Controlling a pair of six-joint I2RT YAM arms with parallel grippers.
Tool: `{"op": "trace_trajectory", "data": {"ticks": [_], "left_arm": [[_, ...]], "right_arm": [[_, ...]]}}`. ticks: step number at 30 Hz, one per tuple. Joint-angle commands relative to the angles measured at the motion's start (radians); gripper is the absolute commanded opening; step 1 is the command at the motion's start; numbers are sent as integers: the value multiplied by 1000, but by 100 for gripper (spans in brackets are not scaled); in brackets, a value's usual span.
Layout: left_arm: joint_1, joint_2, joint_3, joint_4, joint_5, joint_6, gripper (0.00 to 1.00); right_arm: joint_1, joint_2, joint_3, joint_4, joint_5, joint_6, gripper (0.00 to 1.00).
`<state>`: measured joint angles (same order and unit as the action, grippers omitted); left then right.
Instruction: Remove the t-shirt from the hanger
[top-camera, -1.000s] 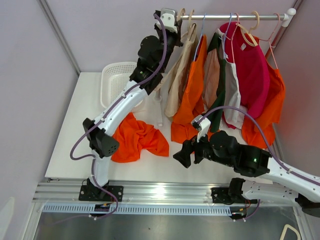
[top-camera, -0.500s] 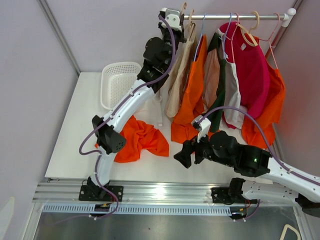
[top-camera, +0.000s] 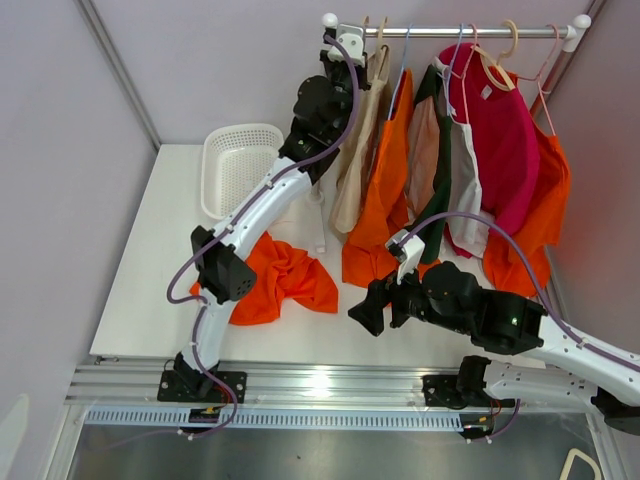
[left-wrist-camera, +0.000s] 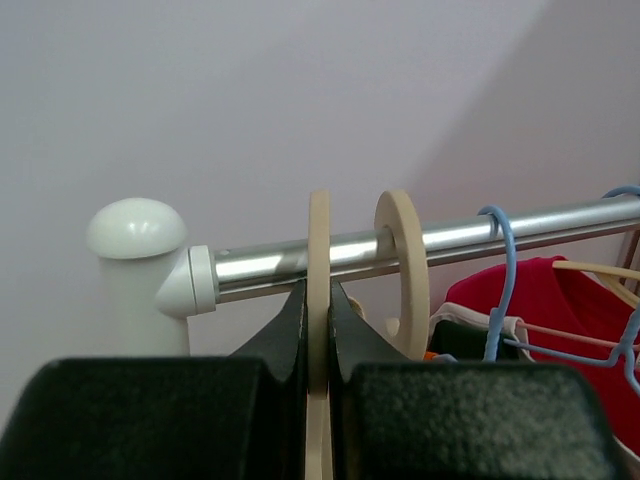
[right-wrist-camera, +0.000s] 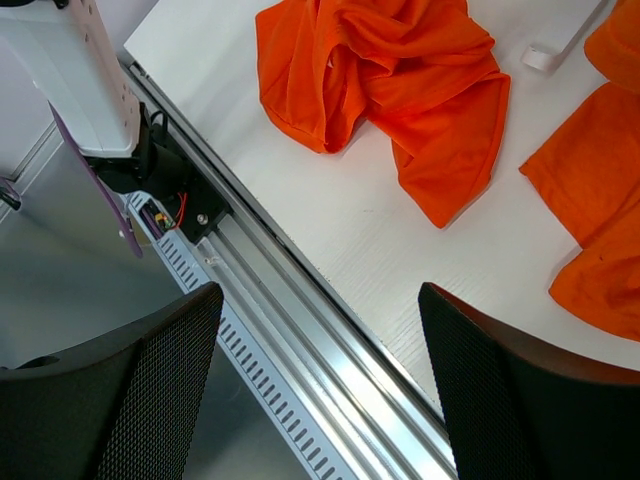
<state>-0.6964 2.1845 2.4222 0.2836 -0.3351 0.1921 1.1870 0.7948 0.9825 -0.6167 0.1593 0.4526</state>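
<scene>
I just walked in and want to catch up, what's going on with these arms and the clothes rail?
The left gripper is pinched on the hook of a flat beige hanger, which hangs over the silver metal rail. The right gripper hovers open over the white table's near edge, holding nothing. A crumpled orange t-shirt lies nearby.

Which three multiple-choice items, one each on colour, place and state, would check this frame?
1. The basket is: A white; B blue; C red.
2. The crumpled orange t-shirt lies: A in the basket; B on the table; C on the floor.
3. The left gripper is: A open; B shut on a hanger hook; C shut on the basket.
Answers: 1 A, its mesh shows white in the top view. 2 B, it lies on the table, outside the basket. 3 B, the left wrist view shows it clamped on the beige hook.
</scene>
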Motion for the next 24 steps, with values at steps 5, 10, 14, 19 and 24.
{"op": "trace_trajectory", "data": {"ticks": [5,10,14,19,24], "left_arm": [[18,-37,-12,29,-13,-23,1],[18,-74,-73,42,-12,-33,32],[18,-123,-98,8,-5,-49,37],[6,-244,-115,-134,-12,-49,46],[-3,-443,-264,-244,48,-56,60]], "right_arm": [[2,4,31,31,-1,12,85],[2,11,27,37,-4,14,85],[2,12,27,40,5,9,85],[0,20,28,51,2,-5,85],[-13,46,134,12,22,-5,86]]}}
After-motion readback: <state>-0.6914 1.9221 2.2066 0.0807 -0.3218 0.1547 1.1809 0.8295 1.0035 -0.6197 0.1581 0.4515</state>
